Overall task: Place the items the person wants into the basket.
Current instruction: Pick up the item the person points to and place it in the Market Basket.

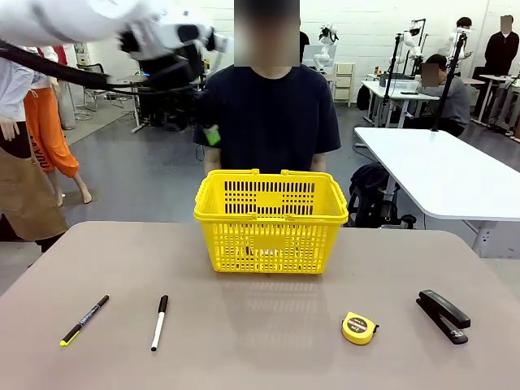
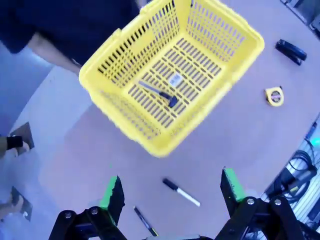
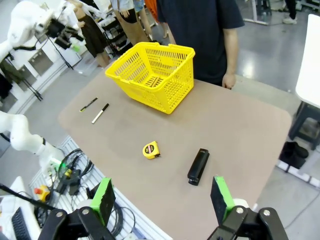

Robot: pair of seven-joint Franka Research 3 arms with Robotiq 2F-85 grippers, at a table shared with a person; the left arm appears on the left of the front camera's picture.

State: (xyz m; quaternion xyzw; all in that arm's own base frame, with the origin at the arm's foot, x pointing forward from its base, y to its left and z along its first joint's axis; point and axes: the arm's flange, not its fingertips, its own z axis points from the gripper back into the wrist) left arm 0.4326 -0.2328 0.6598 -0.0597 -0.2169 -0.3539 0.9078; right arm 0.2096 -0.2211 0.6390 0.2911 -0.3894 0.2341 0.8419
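The yellow basket [image 1: 270,218] stands mid-table in front of the person [image 1: 270,114]. In the left wrist view a utility knife [image 2: 159,93] lies on the floor of the basket [image 2: 102,67]. High above it my left gripper [image 2: 171,177] hangs open and empty; in the front view it [image 1: 208,126] is up left of the basket. The white marker [image 1: 159,322] lies at front left and the black stapler [image 1: 444,315] at front right. My right gripper [image 3: 161,192] is open, high over the table's right edge, with the stapler [image 3: 198,166] and tape measure below it.
A thin black pen with a yellow tip [image 1: 84,320] lies left of the marker. A round yellow tape measure [image 1: 358,327] sits left of the stapler. The person's hand [image 3: 229,80] hangs at the far table edge. A white table [image 1: 443,175] stands behind at right.
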